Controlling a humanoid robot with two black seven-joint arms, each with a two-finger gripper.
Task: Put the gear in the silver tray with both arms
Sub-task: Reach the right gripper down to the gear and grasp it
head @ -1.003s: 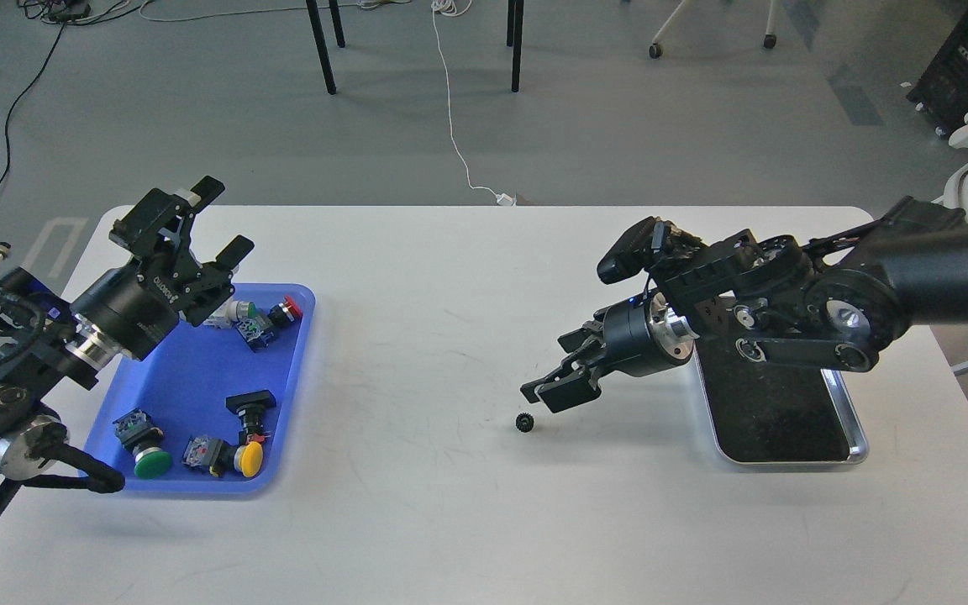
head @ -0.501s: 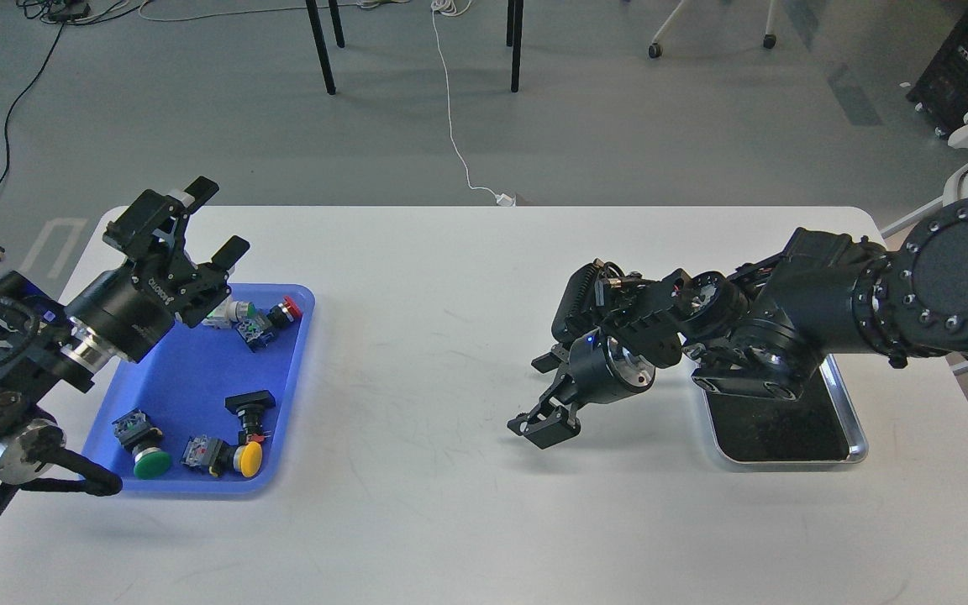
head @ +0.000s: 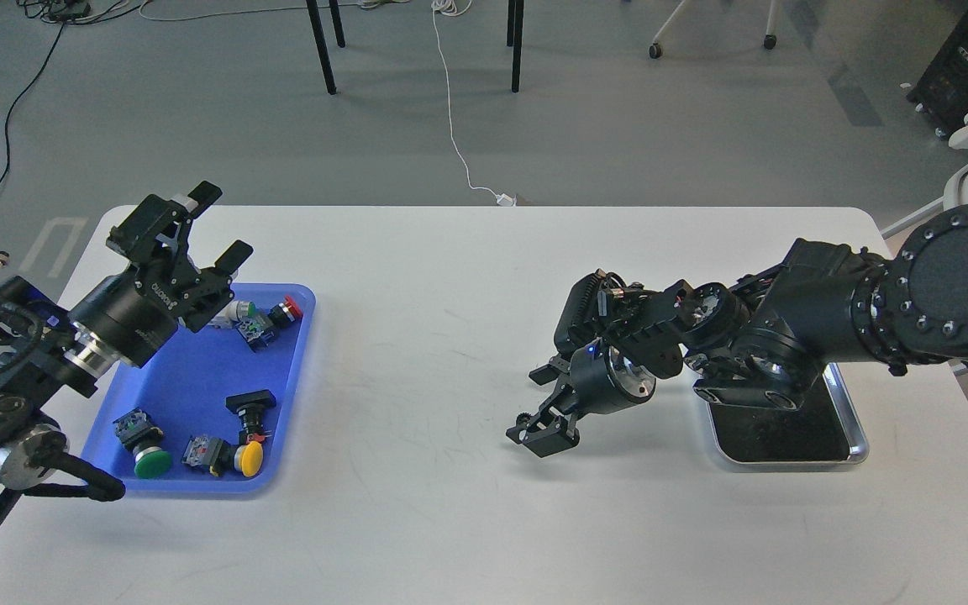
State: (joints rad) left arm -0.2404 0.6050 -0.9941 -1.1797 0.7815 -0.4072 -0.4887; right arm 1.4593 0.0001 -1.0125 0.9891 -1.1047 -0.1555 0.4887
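The gear (head: 523, 418) is small and black, and lies on the white table left of centre-right. My right gripper (head: 541, 407) is low over the table with its jaws apart. The gear shows at the tip of the lower finger (head: 544, 438); I cannot tell if they touch. The silver tray (head: 859, 447) lies to the right, its dark floor partly hidden under my right arm. My left gripper (head: 222, 222) is open and empty, raised above the far left corner of the blue tray (head: 302, 353).
The blue tray holds several push-button switches with green, red and yellow caps (head: 249, 458). The white table (head: 417, 277) has its far edge at the back. Chair legs and cables are on the floor beyond.
My right arm has lowered, bringing its gripper down at the gear. My left arm has barely moved.
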